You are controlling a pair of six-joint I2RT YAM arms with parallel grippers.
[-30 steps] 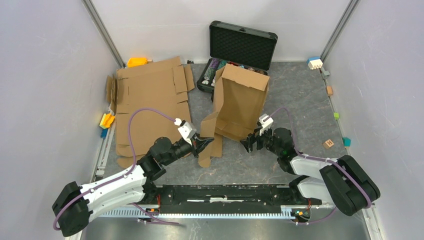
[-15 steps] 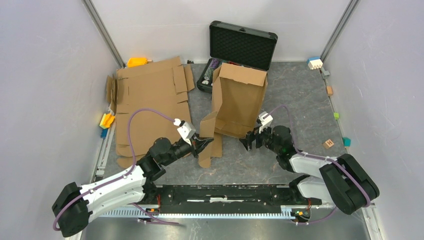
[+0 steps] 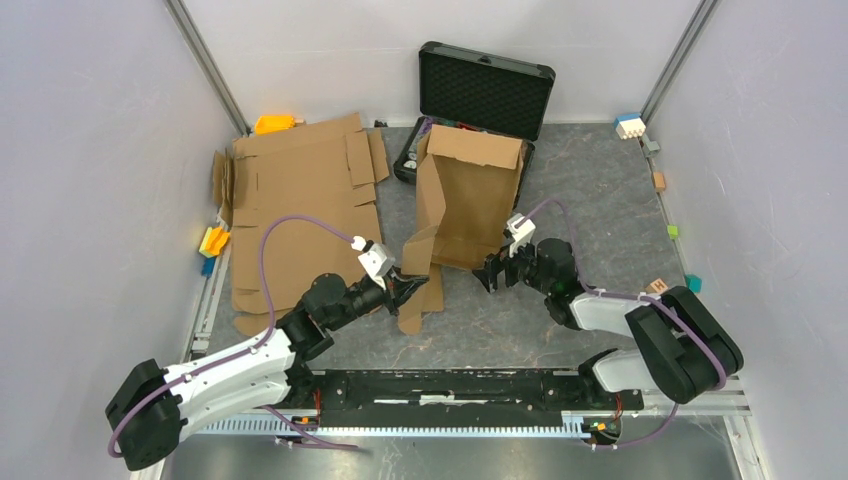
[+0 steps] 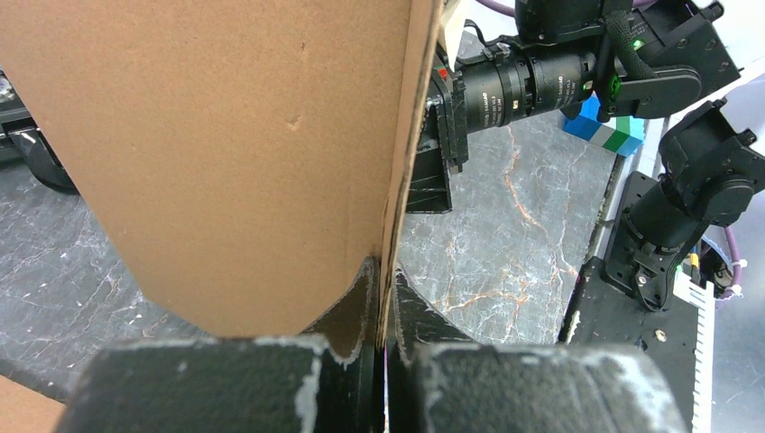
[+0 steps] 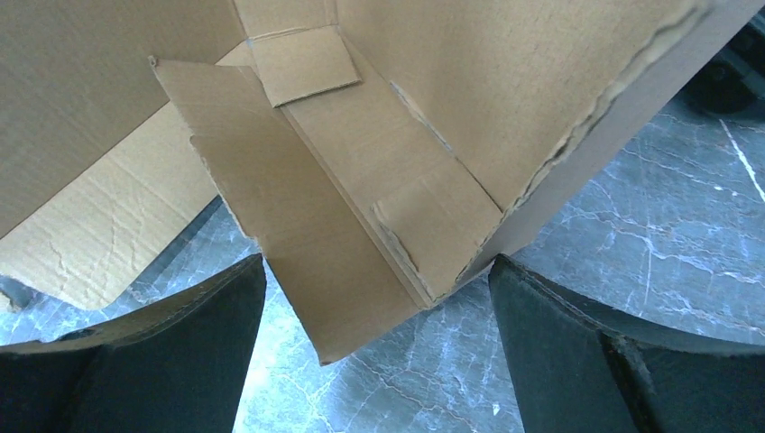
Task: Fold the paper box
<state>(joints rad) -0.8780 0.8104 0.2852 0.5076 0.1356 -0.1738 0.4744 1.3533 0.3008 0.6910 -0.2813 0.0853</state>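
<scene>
The paper box (image 3: 470, 205) is plain brown cardboard, partly raised, standing in the middle of the table in front of the black case (image 3: 483, 95). My left gripper (image 3: 409, 288) is shut on the edge of the box's lower left flap (image 4: 271, 153); the left wrist view shows the cardboard edge pinched between both fingers. My right gripper (image 3: 492, 277) is open at the box's near right corner. In the right wrist view the box's corner and inner flaps (image 5: 361, 180) sit between the spread fingers (image 5: 162, 352), apart from them.
A large flat sheet of cardboard (image 3: 300, 200) lies at the back left. The open black case holds colourful chips behind the box. Small coloured blocks (image 3: 213, 242) lie along the left wall, and others (image 3: 629, 126) along the right wall.
The box has tipped more upright and shifted back and left. My right gripper has moved left and forward toward the box's near corner. My left gripper keeps its hold on the flap.
</scene>
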